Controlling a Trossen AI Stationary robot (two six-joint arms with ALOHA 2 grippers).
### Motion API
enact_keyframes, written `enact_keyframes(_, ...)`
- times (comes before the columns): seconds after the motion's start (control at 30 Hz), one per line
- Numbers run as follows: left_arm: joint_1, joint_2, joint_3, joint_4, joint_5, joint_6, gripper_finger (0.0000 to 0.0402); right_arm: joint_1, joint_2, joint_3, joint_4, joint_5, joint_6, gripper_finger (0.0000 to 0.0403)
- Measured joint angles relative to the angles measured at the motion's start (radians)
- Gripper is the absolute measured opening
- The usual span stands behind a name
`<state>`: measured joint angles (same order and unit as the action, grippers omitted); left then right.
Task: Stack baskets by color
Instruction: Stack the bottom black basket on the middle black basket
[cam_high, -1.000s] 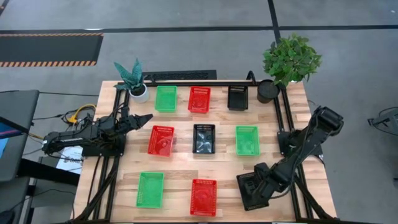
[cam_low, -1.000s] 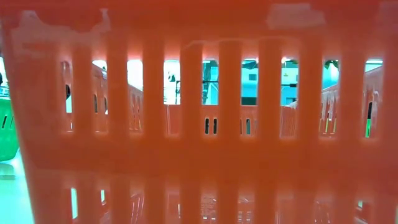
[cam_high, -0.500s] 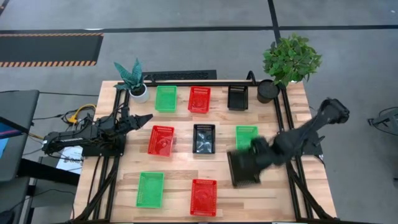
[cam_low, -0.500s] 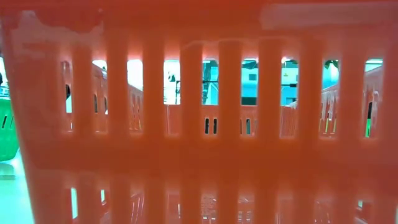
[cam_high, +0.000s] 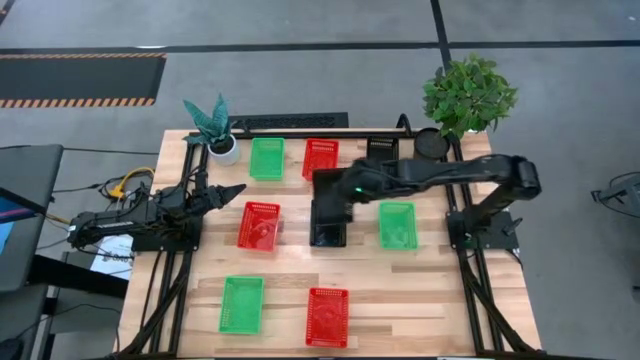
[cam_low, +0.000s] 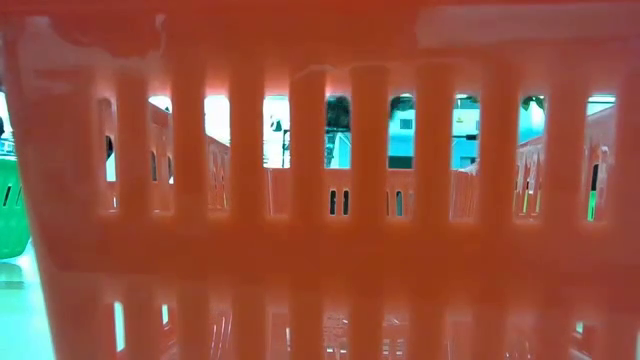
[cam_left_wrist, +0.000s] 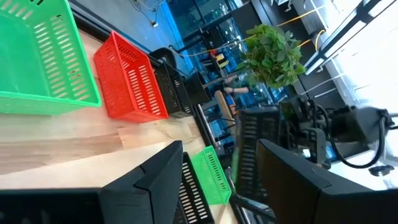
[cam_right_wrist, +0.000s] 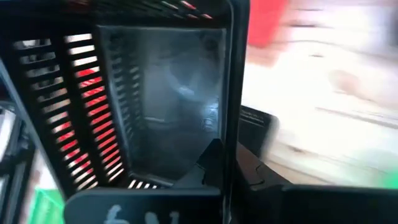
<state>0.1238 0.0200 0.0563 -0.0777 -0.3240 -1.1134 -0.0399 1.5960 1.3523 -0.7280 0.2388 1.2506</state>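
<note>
Right pincer (cam_high: 332, 190), clenched on a black basket (cam_high: 328, 203), has swung from near-right bench (cam_high: 290, 270) corner to above the centre black basket (cam_high: 327, 235); left pincer (cam_high: 235, 189) still empty.

Baskets lie in three rows on the bench (cam_high: 440, 300). The right hand (cam_high: 333, 195) holds a carried basket (cam_high: 329, 207) over the centre basket (cam_high: 327, 236); the left hand (cam_high: 232, 190) waits left.

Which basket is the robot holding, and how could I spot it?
Look down on the light wooden table and follow the right arm from the right side to the middle. Its right gripper is shut on a black plastic mesh basket. It is the only basket in a gripper, and it hangs over another black basket.
</note>
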Motion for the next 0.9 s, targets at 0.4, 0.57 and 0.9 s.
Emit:
enact_keyframes(0.4, 0.000, 0.000, 0.000, -0.002, 0.017, -0.009, 0.0193, 0.076, 0.100, -0.001, 0.045, -0.034, 0.049, 0.0013)
enact_keyframes(0.57, 0.000, 0.011, 0.000, -0.004, 0.041, -0.025, 0.0193, 0.089, -0.011, 0.001, -0.066, -0.003, 0.003, 0.0008)
enact_keyframes(0.9, 0.000, 0.032, 0.000, -0.003, 0.004, -0.052, 0.0193, 0.048, -0.401, -0.234, -0.217, 0.046, 0.036, 0.0010)
